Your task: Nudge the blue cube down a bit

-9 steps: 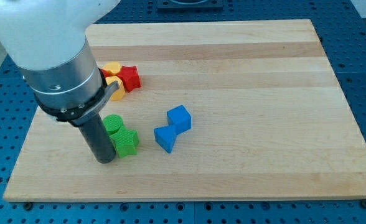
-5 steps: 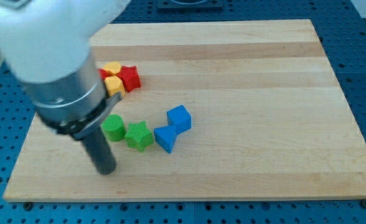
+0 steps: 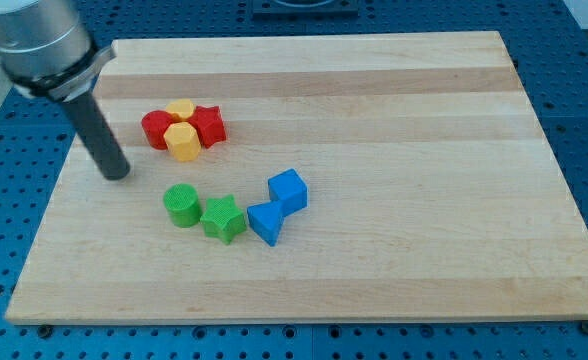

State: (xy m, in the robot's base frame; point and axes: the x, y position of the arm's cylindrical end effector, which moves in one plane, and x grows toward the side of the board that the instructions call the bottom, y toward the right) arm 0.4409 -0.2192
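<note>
The blue cube [image 3: 288, 190] sits near the middle of the wooden board [image 3: 394, 120]. A blue wedge-shaped block [image 3: 265, 221] touches its lower left side. My tip [image 3: 117, 174] rests on the board at the view's left, well to the left of the blue cube and up-left of the green blocks. It touches no block.
A green cylinder [image 3: 181, 205] and a green star block [image 3: 223, 218] lie left of the blue wedge. A cluster of a red cylinder [image 3: 156, 129], a red star block [image 3: 208, 124] and two yellow blocks [image 3: 182, 141] lies toward the view's top left.
My tip has swung from beside the green blocks up and to the left. The green star block was pushed right, close to the blue wedge. The red cylinder is now uncovered.
</note>
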